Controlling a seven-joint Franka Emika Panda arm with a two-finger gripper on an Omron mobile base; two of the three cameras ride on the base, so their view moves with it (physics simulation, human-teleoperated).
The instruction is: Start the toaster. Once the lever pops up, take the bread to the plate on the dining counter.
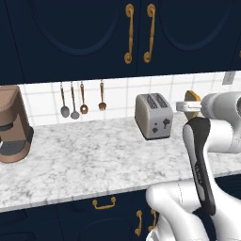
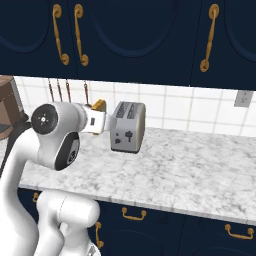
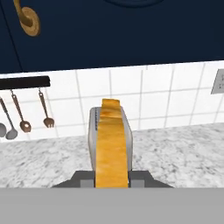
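ITEM: bread (image 3: 112, 148). Tan-yellow slice w/ golden-brown crust, seen edge-on in hand view. Clamped betw. the two finger tips of the gripper (image 3: 112, 178), jaws narrow, pressing both flat faces. Slice is clear of the toaster, lifted above the worktop; in left base view its crust (image 1: 192, 96) pokes up just right of the toaster, behind the wrist.

ITEM: toaster (image 1: 153, 116). Grey-silver, two slots on top, on the marble worktop (image 1: 84, 160) by the tiled back wall. Narrow control face turned toward the near edge; black lever (image 1: 165, 124) on it, w/ dark knobs beside. Lever height too small to judge.

STEP (est.): toasting part looks done, slice out of slot; carry phase in hand. Plate & dining counter not placed from here.

NEXT (est.): keep grip firm, draw arm back from the wall, clear the toaster top, then turn/drive the base toward the dining counter. Slice thin, so pinch must not slacken.

ORIENTATION: slice stands on edge, flat faces left & right against the fingers. Long axis runs out along the gripper's line, near to far, toward the toaster; crust end at the far tip.

OTHER: brown coffee machine (image 1: 13, 124) far left; hanging utensils (image 1: 80, 100) on the wall.
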